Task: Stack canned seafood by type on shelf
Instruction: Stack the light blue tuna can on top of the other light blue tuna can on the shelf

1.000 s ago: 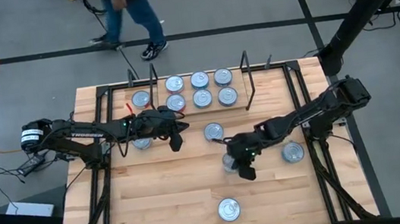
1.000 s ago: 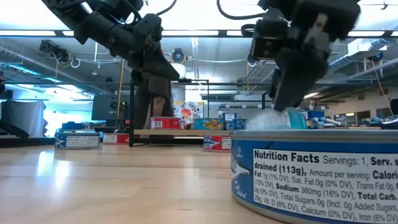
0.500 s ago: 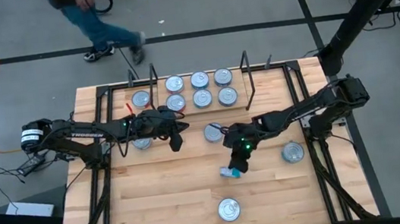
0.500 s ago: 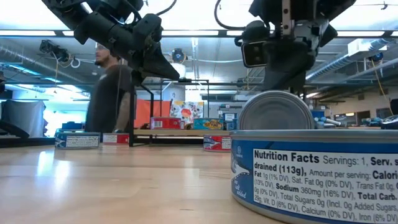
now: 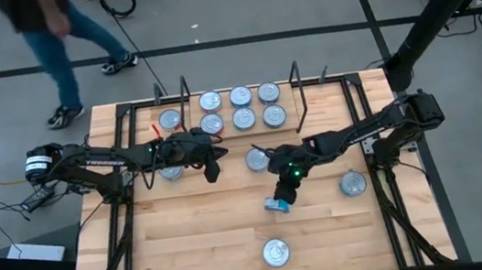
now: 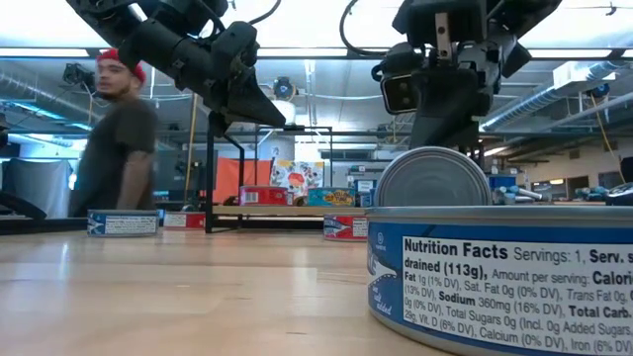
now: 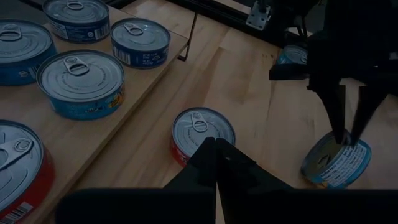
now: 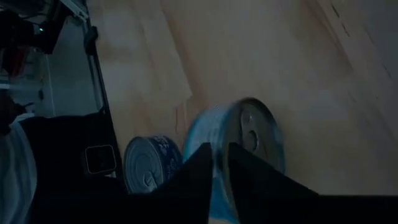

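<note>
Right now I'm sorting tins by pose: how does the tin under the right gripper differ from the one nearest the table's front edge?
The blue tin under the right gripper stands tilted on its rim; the front tin lies flat, lid up. The blue tin sits below the fingers; the front tin lies apart, untouched. Both are round, silver-lidded, off the shelf.
</note>
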You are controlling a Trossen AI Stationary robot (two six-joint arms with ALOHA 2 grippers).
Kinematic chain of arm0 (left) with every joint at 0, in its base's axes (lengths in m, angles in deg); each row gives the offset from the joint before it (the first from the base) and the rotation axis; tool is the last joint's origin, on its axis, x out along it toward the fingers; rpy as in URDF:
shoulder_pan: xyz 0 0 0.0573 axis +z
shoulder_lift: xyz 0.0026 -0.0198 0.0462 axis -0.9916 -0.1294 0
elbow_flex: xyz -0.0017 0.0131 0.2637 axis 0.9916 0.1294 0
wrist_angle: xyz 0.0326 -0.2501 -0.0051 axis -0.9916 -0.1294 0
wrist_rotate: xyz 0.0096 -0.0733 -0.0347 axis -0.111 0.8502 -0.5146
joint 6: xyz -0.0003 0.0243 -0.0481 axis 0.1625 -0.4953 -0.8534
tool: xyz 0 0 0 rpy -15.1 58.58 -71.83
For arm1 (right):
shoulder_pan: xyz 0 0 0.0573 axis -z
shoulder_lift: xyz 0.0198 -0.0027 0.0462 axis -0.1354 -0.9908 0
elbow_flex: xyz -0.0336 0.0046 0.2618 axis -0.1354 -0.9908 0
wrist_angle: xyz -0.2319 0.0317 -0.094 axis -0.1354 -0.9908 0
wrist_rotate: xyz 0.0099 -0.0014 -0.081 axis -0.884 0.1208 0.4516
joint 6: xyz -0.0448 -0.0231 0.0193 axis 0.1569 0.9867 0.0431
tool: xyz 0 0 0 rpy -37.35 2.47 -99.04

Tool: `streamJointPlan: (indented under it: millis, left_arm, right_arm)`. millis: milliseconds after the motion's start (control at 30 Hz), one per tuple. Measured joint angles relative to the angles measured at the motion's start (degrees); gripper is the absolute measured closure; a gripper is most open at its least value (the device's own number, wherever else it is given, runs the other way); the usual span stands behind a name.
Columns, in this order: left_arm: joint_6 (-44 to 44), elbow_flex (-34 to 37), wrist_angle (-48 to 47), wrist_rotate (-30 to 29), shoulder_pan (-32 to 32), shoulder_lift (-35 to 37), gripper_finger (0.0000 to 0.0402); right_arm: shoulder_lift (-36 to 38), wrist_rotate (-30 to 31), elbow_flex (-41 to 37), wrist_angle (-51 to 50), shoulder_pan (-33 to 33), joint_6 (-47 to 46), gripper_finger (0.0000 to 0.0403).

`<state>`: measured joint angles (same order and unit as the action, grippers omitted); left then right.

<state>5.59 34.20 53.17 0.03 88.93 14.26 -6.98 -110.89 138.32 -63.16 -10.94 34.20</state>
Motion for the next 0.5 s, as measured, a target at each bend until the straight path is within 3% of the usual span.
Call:
streamJointPlan:
  millis: [267, 400, 500]
  left_arm:
    - [-0.01, 0.0, -0.3, 0.0, 0.0, 0.0, 0.0397]
    - [-0.26, 0.0, -1.21, 2.03, 0.0, 0.0, 0.0397]
    - [-1.65, 0.0, -1.3, 3.45, 0.0, 0.0, 0.0397]
  right_arm:
    - [0.04, 3.55, 5.83, -2.74, -0.08, 0.5, 0.0267]
    - [0.07, 6.16, 11.12, -11.92, -1.07, -0.23, 0.0237]
    - [0.14, 6.16, 15.48, -19.59, -2.11, -7.44, 0.0216]
